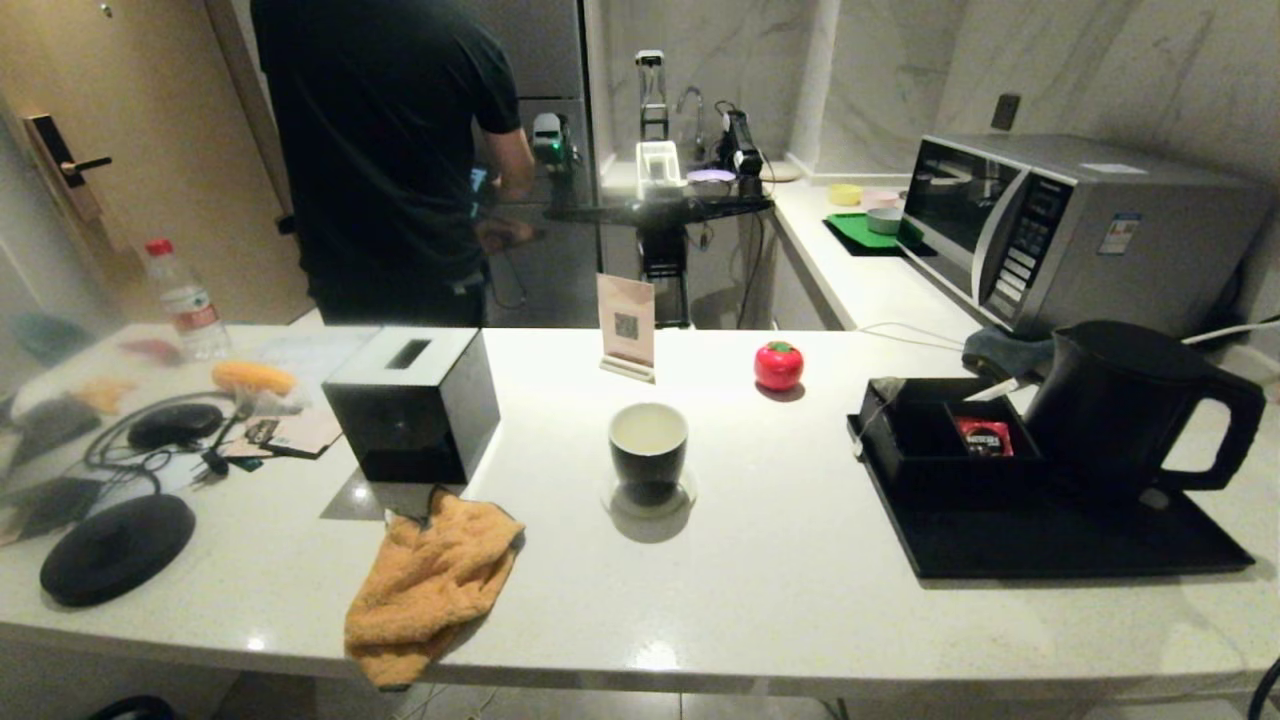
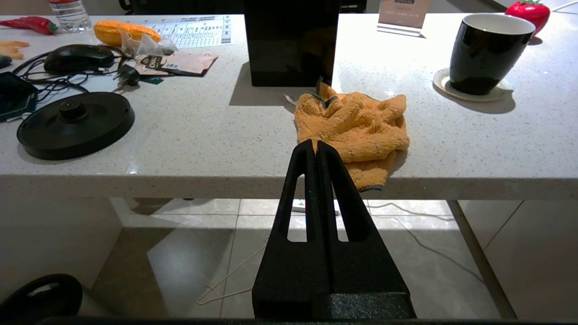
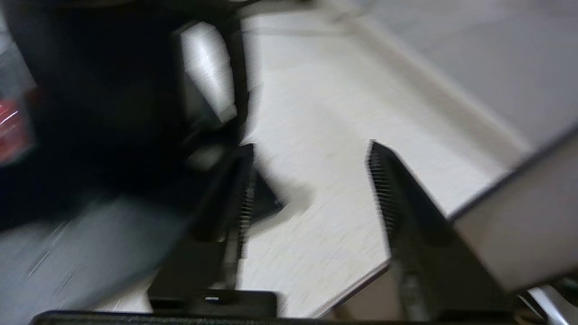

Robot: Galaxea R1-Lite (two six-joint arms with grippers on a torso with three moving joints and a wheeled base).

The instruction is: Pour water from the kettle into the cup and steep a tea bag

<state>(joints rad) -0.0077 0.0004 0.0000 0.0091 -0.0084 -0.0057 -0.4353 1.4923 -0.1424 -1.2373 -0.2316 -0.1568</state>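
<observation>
Near edge first: the left gripper (image 2: 316, 146) was held level in front of the counter's front edge, fingers pressed together, holding nothing, parked. The right gripper (image 3: 309, 180) sat off the counter's right end beside the kettle (image 1: 1130, 405); its fingers stood apart with nothing between them, bare countertop showing in the gap, view smeared by motion. An orange cloth (image 1: 425, 585) drooped over the near edge, left of centre; the flat round kettle base (image 1: 115, 548) lay at near left. The cup (image 1: 648, 452) stood mid-counter on a small white coaster (image 2: 496, 92), upright; whether it held water could not be told. It looked glossy, handleless, probably ceramic, so likely slippery and breakable. The kettle stood at right on a black tray (image 1: 1060, 540), spout toward the cup, loop handle (image 1: 1225, 430) facing right. Judged heavy if filled, rigid, matte so decent friction; the handle's upright bar looked the place to grip. A compartment box (image 1: 945, 440) on the tray held a red sachet (image 1: 983, 436), thin and light, probably fiddly to pinch. Counter (image 1: 780, 600) was white speckled stone, hard and smooth. Further back: black tissue box (image 1: 412, 402), sign stand (image 1: 626, 325), red tomato-shaped thing (image 1: 778, 365), microwave (image 1: 1060, 225) far right, a person (image 1: 390, 150) standing beyond the counter, marble walls.
</observation>
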